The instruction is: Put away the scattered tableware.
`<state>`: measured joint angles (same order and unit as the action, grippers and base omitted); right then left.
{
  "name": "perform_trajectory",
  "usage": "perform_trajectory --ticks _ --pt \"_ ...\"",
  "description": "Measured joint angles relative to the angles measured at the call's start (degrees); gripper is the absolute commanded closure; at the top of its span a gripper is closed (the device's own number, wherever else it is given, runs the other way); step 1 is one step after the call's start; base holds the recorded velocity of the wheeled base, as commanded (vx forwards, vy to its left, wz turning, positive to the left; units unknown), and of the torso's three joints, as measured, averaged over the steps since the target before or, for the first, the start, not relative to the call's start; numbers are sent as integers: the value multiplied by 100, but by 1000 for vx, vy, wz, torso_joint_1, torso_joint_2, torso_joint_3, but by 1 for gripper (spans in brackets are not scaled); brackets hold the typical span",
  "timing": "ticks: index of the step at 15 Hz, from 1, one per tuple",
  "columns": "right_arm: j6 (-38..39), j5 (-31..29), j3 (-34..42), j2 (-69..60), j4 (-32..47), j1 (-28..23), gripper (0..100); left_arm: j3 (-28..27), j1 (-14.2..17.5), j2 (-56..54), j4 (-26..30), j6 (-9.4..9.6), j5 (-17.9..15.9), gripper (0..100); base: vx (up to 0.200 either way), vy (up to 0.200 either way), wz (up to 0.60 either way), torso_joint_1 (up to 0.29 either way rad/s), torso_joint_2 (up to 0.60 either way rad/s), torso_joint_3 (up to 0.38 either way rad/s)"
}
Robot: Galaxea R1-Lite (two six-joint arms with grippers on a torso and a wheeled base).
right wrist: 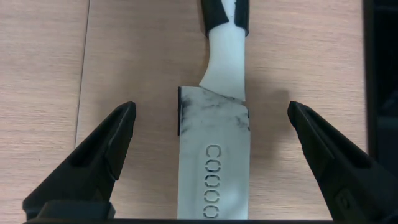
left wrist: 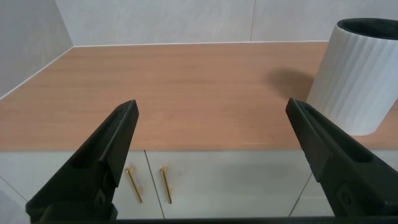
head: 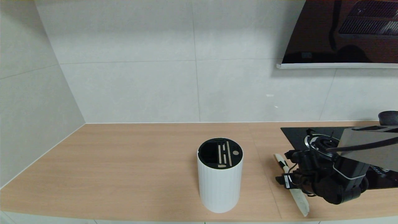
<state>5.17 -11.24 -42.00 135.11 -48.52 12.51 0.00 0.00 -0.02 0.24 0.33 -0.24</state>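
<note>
A white knife (head: 299, 199) with a black-banded handle lies flat on the wooden counter (head: 140, 161), to the right of a white ribbed holder (head: 220, 183) with a black slotted top. My right gripper (head: 284, 168) hovers just above the knife, open. In the right wrist view its fingers straddle the marbled white blade (right wrist: 214, 155) near the handle without touching it, and the right gripper (right wrist: 210, 112) holds nothing. My left gripper (left wrist: 211, 109) is open and empty, off the counter's front edge, with the holder (left wrist: 357, 74) ahead of it to one side.
A black cooktop (head: 295, 133) with a burner (head: 321, 143) lies just behind the knife at the right. A dark range hood (head: 342, 31) hangs above it. Tiled walls close the back and left. Cabinet doors with gold handles (left wrist: 165, 183) sit below the counter edge.
</note>
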Motion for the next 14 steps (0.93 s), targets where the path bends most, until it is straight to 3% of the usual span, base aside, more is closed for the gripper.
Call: perform_trajectory --ticks 9,14 --pt "106 18 -17 -55 32 0 100 0 0 0 2 2 0 0 0 0 0 0 0 0" --pt "187 154 283 -950 56 33 100 0 0 0 2 0 0 0 0 0 0 0 0 0"
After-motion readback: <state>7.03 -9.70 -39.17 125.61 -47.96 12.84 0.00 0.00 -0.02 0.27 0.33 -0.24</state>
